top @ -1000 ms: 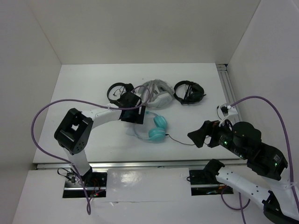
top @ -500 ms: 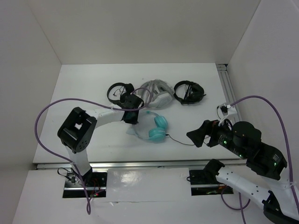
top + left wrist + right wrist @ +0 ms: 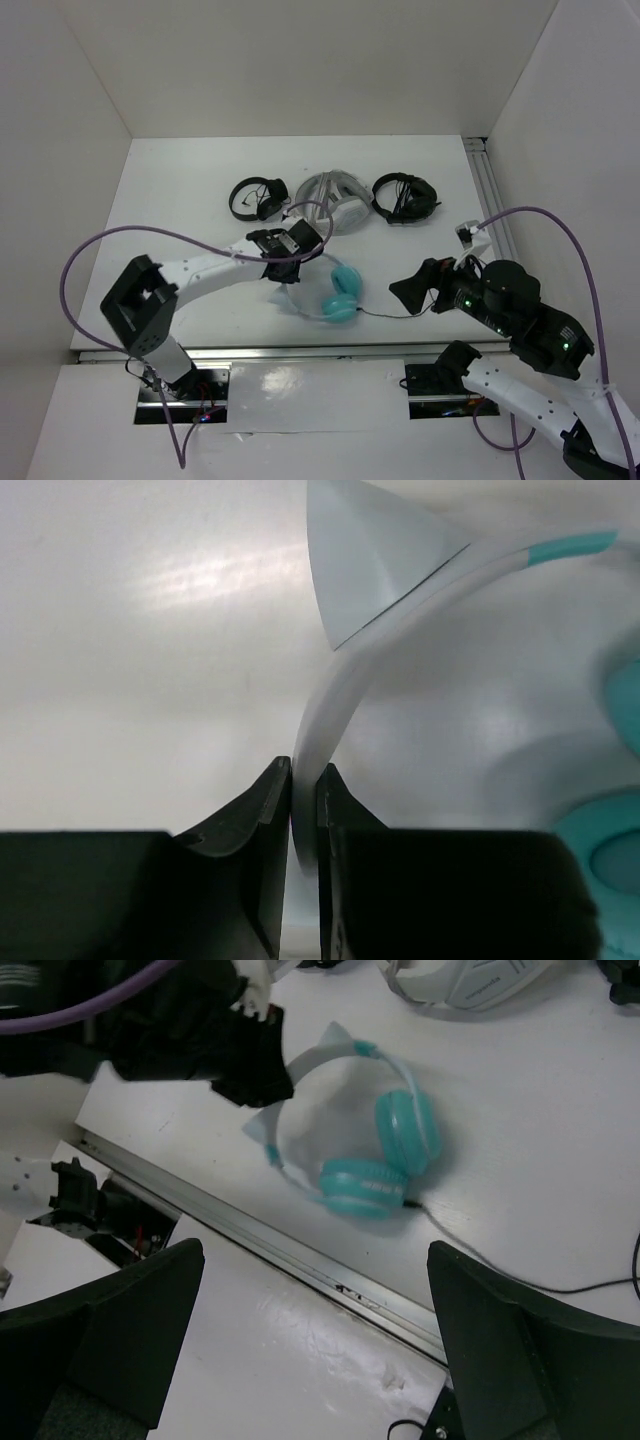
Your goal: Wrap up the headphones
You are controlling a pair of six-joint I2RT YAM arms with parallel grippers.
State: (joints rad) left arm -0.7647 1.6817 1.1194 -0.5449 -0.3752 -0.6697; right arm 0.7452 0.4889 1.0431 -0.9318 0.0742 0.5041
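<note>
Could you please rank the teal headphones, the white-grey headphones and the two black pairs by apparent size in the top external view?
1. The teal headphones and the white-grey headphones: largest, too alike to separate.
2. The black headphones at the right and the black headphones at the left: clearly smaller, also alike.

left hand (image 3: 291, 266): clamped on teal headphones (image 3: 340, 297) | right hand (image 3: 405, 287): spread, well apart
</note>
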